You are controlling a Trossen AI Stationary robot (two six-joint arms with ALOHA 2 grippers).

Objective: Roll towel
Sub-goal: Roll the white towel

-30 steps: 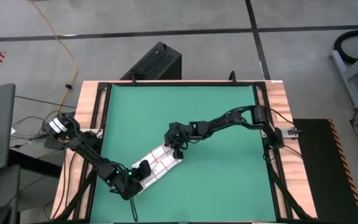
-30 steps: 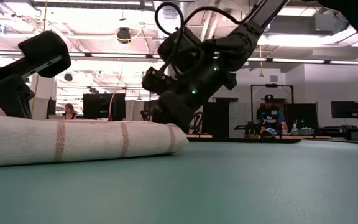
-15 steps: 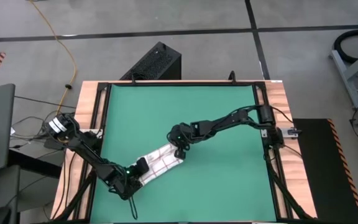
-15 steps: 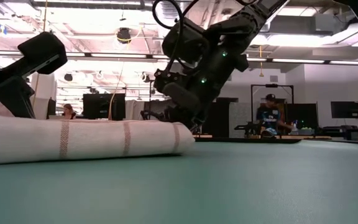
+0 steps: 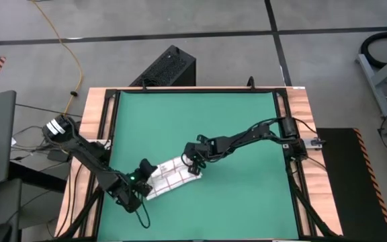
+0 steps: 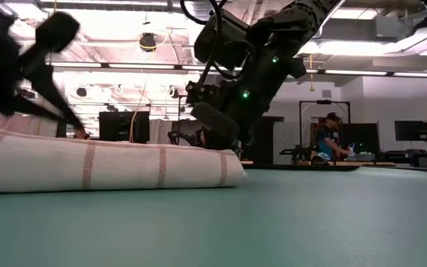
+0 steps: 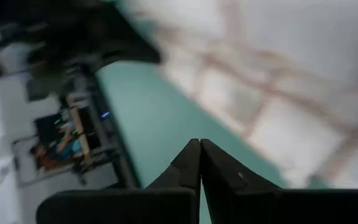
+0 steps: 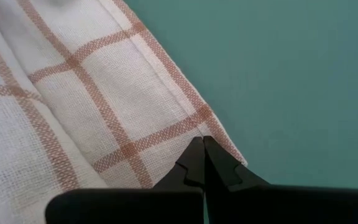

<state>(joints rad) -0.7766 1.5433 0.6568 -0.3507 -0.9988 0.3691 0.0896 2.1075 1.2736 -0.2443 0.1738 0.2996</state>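
high view shows the towel (image 5: 171,177) lying as a short, thick strip on the green mat (image 5: 234,121), toward the near-left part of it and slanting up to the right. the left gripper (image 5: 144,169) sits at the strip's left end and the right gripper (image 5: 195,166) at its right end. both sets of jaws are clenched with nothing between them: in the right wrist view the right gripper's tips meet just at the hemmed corner of the cloth, pressing on it rather than pinching it, and in the left wrist view the left gripper's tips are together above the mat with the checked cloth beside them.

low view shows the cloth as a rounded, layered bundle lying flat on the mat, so i judge the rolling is well along, with only the right arm touching the bundle. the next move likely calls for both ends to be turned evenly, so the roll does not skew or loosen at the free corner.

against the earlier frames, the towel looks shorter and more bunched. the left gripper has moved up, clear of the left end, and the right gripper has come down and slightly right, following the right end.
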